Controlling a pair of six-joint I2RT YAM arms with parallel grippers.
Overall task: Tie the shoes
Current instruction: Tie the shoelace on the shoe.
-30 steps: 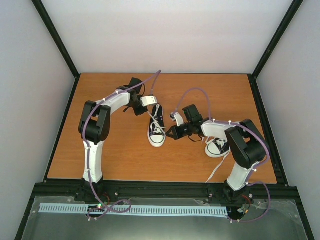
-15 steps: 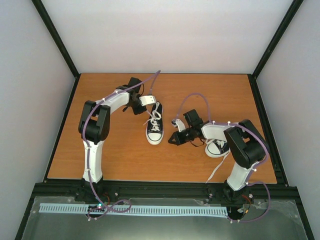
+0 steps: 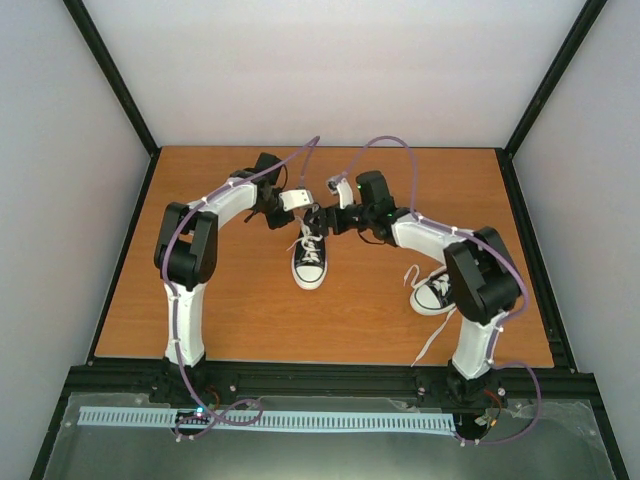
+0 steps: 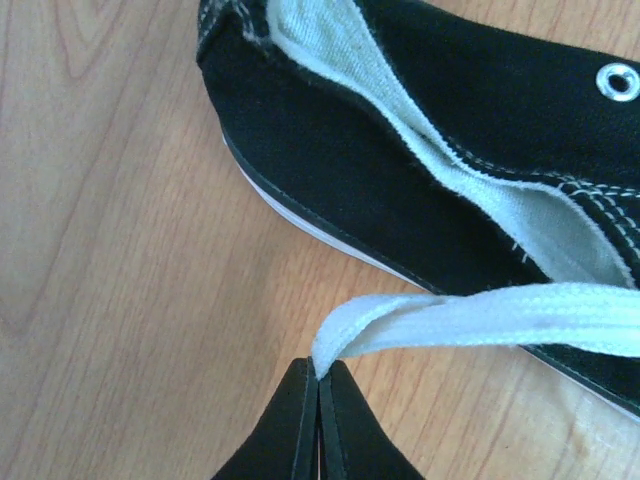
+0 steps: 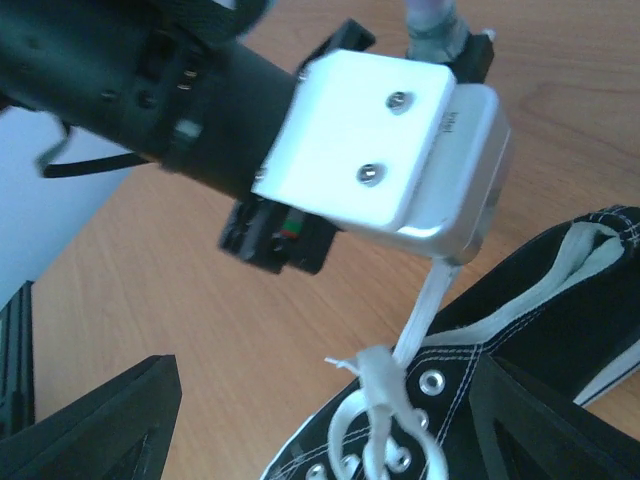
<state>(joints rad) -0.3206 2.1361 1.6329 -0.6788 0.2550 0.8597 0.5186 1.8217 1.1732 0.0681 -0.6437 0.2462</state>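
- Top external view is showing the outer shoe [image 3: 432, 292] lying close to the desk's [image 3: 250, 320] right edge, partly under the right arm, its loose laces [image 3: 430, 345] trailing toward the near edge.
- Middle shoe [image 3: 310, 262] is sitting mid-desk, toe pointing at the near edge. It is looking light and soft, so it is likely sliding if tugged.
- Left gripper [image 4: 318, 378] is pinching fully closed on a flat white lace [image 4: 480, 315], which is floppy and probably slippery. Gripping near its end is seeming wisest.
- Right gripper [image 3: 326, 222] is hanging wide open above the eyelets [image 5: 432, 380], holding nothing.
- No container is showing, and the shoe's opening is holding only pale lining [image 4: 480, 190].
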